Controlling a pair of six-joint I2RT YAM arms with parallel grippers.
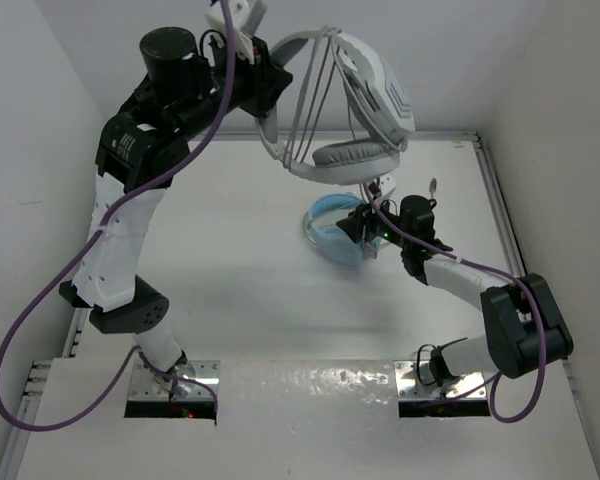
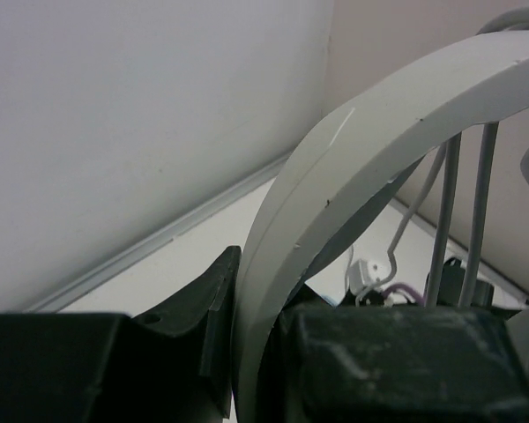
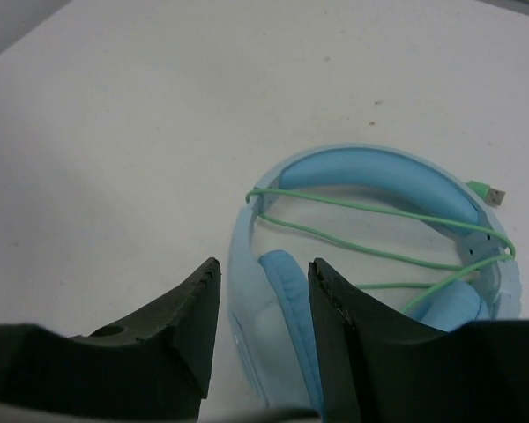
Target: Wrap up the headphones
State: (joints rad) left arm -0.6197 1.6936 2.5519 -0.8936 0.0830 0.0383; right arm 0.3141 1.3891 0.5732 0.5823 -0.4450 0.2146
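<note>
The white headphones hang in the air near the back wall, the lower cup's grey ear pad facing up. My left gripper is shut on the white headband, which runs up between the two fingers in the left wrist view. Strands of the thin grey cable run across the headband's arc and also show in the left wrist view. My right gripper is low over the table, open and empty. Its fingers are in the air above the light blue headphones.
The light blue headphones lie flat on the white table with a green cable wound across them and a green plug at their side. White walls close in the back and both sides.
</note>
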